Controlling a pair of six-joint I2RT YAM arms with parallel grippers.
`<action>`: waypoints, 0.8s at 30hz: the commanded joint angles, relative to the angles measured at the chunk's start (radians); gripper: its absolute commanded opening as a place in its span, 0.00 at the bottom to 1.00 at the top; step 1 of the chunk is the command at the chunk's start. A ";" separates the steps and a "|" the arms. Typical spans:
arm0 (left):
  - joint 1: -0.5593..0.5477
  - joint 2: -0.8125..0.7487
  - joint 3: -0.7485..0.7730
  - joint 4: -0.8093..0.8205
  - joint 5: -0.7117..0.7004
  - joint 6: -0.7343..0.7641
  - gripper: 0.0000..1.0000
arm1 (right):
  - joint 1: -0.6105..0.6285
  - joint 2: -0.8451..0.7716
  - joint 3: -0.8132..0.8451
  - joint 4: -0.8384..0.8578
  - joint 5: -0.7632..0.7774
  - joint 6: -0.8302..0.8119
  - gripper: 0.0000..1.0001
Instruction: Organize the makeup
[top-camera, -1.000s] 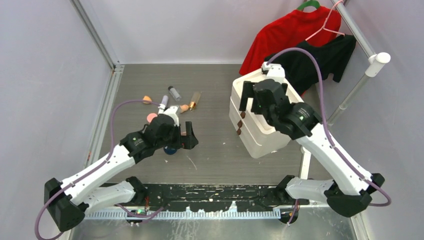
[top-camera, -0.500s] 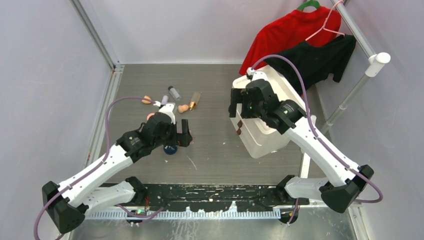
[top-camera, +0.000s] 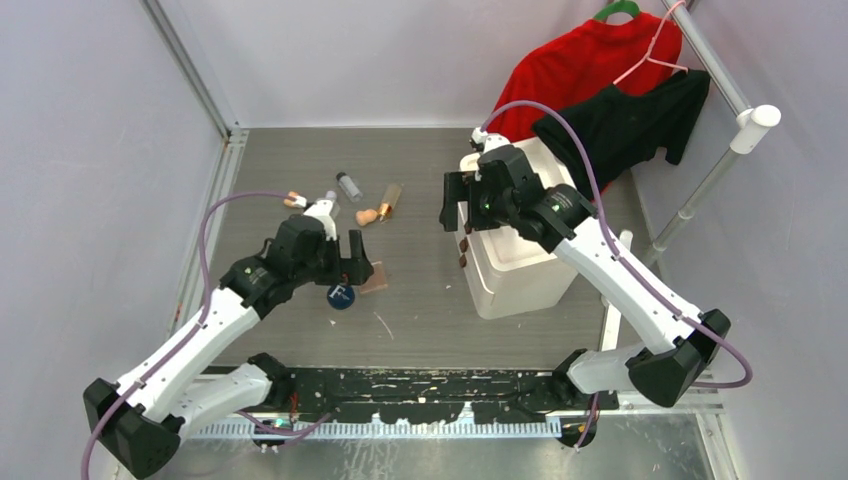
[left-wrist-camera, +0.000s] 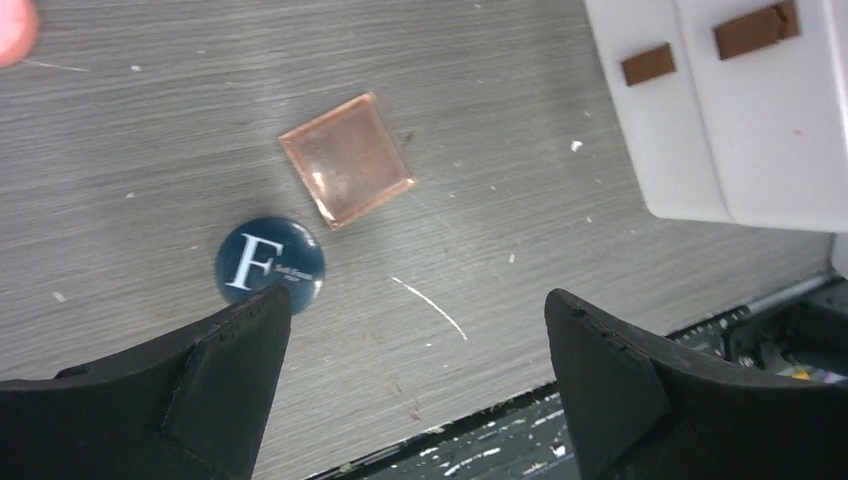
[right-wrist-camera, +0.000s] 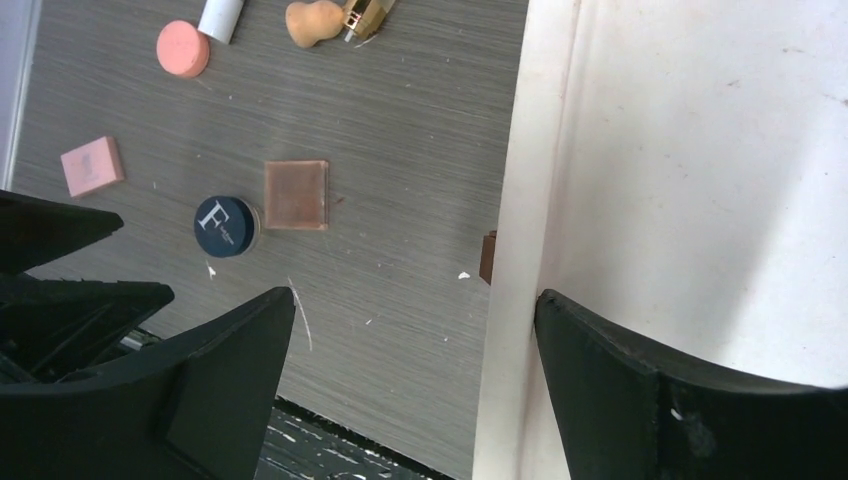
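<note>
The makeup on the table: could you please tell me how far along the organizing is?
Done: nothing that shows; the navy compact, brown palette, orange sponge, vial and gold-brown bottle all lie loose on the table. In hand: nothing; the left gripper hangs open near the compact and palette, the right gripper open over the edge of the white drawer unit. Left: every piece needs putting away.

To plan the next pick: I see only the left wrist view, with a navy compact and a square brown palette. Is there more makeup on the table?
Observer: Yes, a clear vial and a gold-brown bottle lie farther from the arms.
Operator: Is anything beside the compact?
Observer: A pink square piece lies to its left, apart from it.
Operator: And the right pincer?
Observer: It is open, over the left edge of the white drawer box.
</note>
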 joint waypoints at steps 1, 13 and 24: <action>0.002 0.018 -0.005 0.114 0.167 0.019 0.96 | 0.028 0.026 0.039 0.019 -0.015 0.014 0.93; -0.079 0.359 0.000 0.857 0.548 -0.036 0.77 | 0.028 -0.049 -0.006 -0.019 0.157 0.083 0.80; -0.083 0.575 -0.006 1.332 0.746 0.255 0.59 | 0.012 -0.064 -0.006 -0.061 0.160 0.120 0.85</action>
